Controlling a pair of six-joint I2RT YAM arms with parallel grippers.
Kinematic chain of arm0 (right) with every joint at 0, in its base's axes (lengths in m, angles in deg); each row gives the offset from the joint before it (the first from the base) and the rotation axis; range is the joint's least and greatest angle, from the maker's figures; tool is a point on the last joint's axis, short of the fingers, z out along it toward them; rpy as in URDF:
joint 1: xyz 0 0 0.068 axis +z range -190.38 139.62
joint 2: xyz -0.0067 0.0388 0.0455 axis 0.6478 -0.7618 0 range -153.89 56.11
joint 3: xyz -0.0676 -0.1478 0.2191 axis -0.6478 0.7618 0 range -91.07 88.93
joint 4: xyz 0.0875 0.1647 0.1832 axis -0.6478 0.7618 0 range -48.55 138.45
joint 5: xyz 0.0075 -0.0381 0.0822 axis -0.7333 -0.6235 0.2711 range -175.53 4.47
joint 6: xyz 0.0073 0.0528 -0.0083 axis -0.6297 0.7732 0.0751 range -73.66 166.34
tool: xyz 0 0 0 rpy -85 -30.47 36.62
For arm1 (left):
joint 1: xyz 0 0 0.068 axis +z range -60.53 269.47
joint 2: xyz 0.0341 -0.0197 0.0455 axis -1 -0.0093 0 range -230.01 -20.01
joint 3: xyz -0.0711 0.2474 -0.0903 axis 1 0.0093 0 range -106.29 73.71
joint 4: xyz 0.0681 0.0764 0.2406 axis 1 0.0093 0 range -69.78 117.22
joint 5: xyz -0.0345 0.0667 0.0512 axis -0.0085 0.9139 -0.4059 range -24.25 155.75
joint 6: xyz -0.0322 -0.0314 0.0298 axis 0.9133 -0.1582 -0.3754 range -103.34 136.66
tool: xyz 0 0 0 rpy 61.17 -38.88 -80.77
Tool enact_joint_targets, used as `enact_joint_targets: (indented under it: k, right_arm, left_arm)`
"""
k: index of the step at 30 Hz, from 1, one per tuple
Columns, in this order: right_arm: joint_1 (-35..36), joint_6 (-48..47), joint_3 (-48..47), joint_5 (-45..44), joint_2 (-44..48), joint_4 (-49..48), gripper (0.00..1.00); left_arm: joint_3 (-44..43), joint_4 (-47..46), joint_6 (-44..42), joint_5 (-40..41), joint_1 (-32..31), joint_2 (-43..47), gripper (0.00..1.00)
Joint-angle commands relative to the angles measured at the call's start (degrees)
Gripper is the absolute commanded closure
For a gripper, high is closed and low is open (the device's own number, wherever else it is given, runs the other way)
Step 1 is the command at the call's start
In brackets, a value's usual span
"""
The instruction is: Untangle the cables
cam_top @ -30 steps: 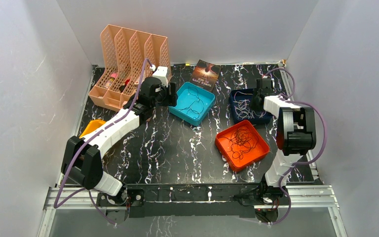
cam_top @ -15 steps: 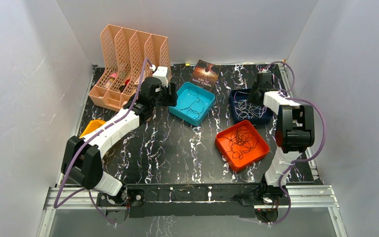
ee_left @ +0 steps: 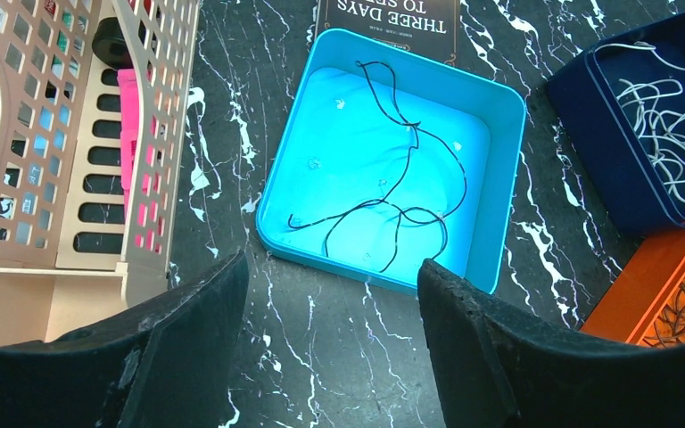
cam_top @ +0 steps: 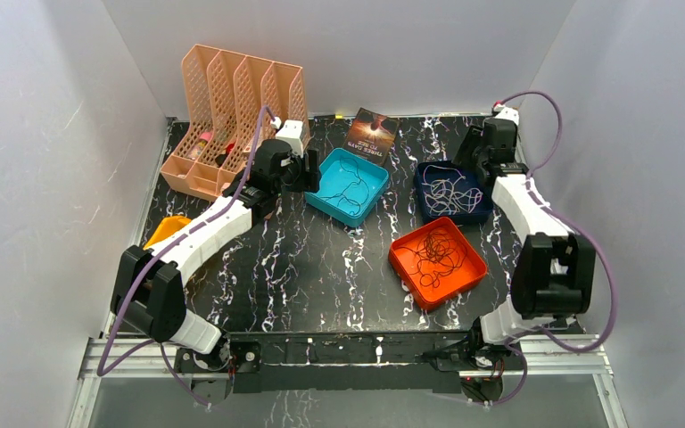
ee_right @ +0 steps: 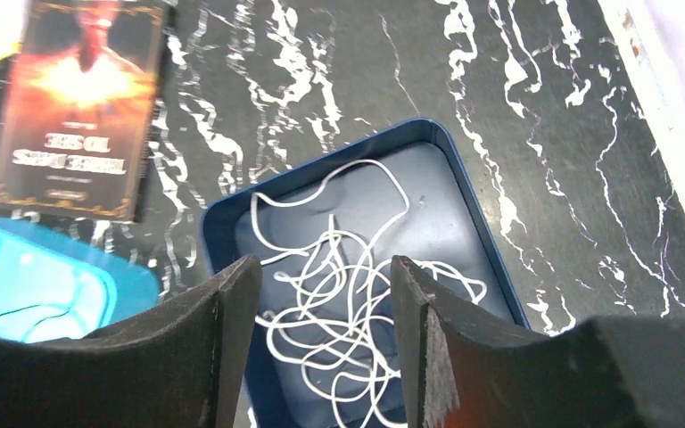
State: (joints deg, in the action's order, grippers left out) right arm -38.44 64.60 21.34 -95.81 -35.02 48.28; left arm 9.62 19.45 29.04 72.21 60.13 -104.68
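The right gripper (ee_right: pixel 325 357) hangs spread and empty over the white cables (ee_right: pixel 339 294), thin soft loops in the smooth navy tray (ee_right: pixel 437 223). Better to pinch 1 outer loop and lift slowly. The left gripper (ee_left: pixel 330 343), also spread, is above the teal tray (ee_left: pixel 348 134) with a black cable (ee_left: pixel 401 192).
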Motion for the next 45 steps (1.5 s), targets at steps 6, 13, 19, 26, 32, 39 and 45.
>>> enact_joint_targets:
  k: [6, 13, 19, 26, 32, 39, 45]
  right_arm:
    - [0.62, 3.03, 6.06, 13.34, 16.50, -4.63, 0.25]
    - [8.95, 0.29, 7.10, 16.90, 25.44, 1.89, 0.10]
    - [17.87, -5.70, 9.12, 13.60, 33.70, 5.30, 0.06]
    - [20.28, -10.01, 10.97, 9.28, 41.12, 7.64, 0.02]
    - [20.25, -13.67, 14.83, 8.26, 48.41, 7.25, 0.02]
    - [20.22, -9.97, 21.85, 6.11, 55.56, 3.40, 0.02]
    - [20.23, -6.62, 28.10, 3.61, 59.89, 0.31, 0.02]
  left_arm:
    - [-0.51, 0.05, -0.12, 0.70, 0.43, 2.25, 0.30]
    - [0.41, 1.20, 3.11, -0.63, 0.34, 5.57, 0.28]
    - [4.16, 6.27, 4.53, 1.69, 0.39, 14.00, 0.13]
    - [8.94, 14.53, 6.66, 6.82, 0.42, 25.67, 0.02]
    - [12.57, 18.70, 7.22, 9.29, 0.36, 35.95, 0.02]
    - [17.98, 22.26, 9.13, 15.71, 0.42, 47.79, 0.02]
    - [22.18, 23.46, 10.39, 19.83, 0.35, 57.29, 0.02]
